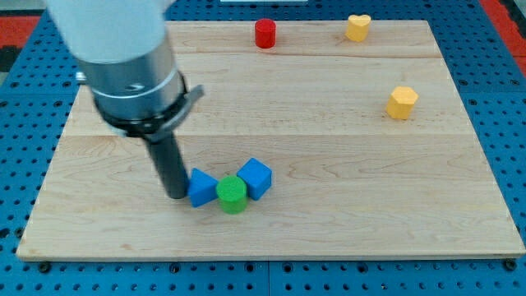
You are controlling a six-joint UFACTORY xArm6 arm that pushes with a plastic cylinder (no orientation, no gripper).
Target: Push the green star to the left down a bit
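The board (271, 230) is pale wood on a blue pegged base (16, 123). My arm (131, 66) enters from the view's top left — the rod ends with my tip (176, 196) on the board, touching the left side of a blue block (202, 188). There are no jaws on this tool, only the rod. A green block (233, 195), shape unclear — rounded from here — sits between that blue block and a blue cube (256, 178), touching both. Well apart: a red cylinder (265, 34) and yellow heart (357, 27) at the top edge, a yellow block (402, 102) at right.
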